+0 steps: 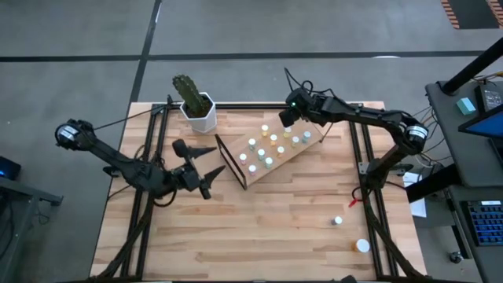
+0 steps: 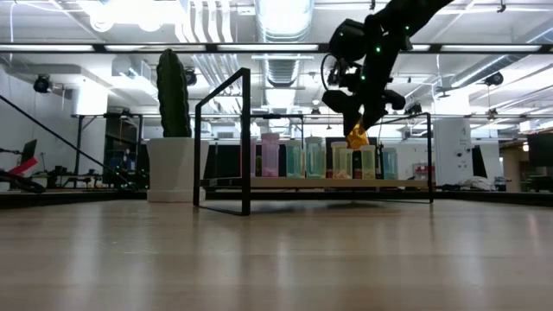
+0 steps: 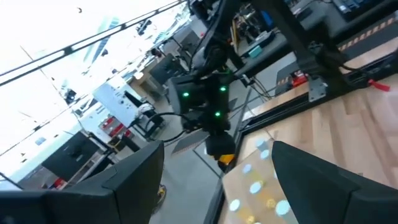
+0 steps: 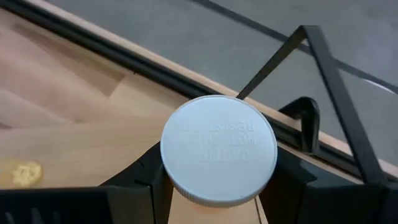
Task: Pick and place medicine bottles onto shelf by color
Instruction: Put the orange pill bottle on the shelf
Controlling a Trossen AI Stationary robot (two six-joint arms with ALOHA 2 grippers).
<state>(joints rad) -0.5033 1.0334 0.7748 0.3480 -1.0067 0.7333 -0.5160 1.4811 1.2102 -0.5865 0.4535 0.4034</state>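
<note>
The plank table [image 1: 259, 228] carries the tilted light-wood shelf [image 1: 308, 149] on its black wire frame, set toward the far middle, with a white pot holding a cactus [image 1: 196, 106] just to its left at the far edge. About a dozen small medicine bottles [image 1: 259, 154] stand in rows on the shelf board, caps white, bodies pink, pale green and yellow. The left arm moves over the table's left side, its left gripper [image 1: 206, 167] spread wide with nothing between the fingers. The right arm reaches in from the right; its right gripper [image 4: 214, 186] hangs above the far end of the shelf, fingers closed partway on a white-capped bottle [image 4: 218, 148]. Two more bottles, one small [image 1: 337, 222] and one larger white-capped [image 1: 362, 246], stand on the table's near right, well apart from the shelf.
</note>
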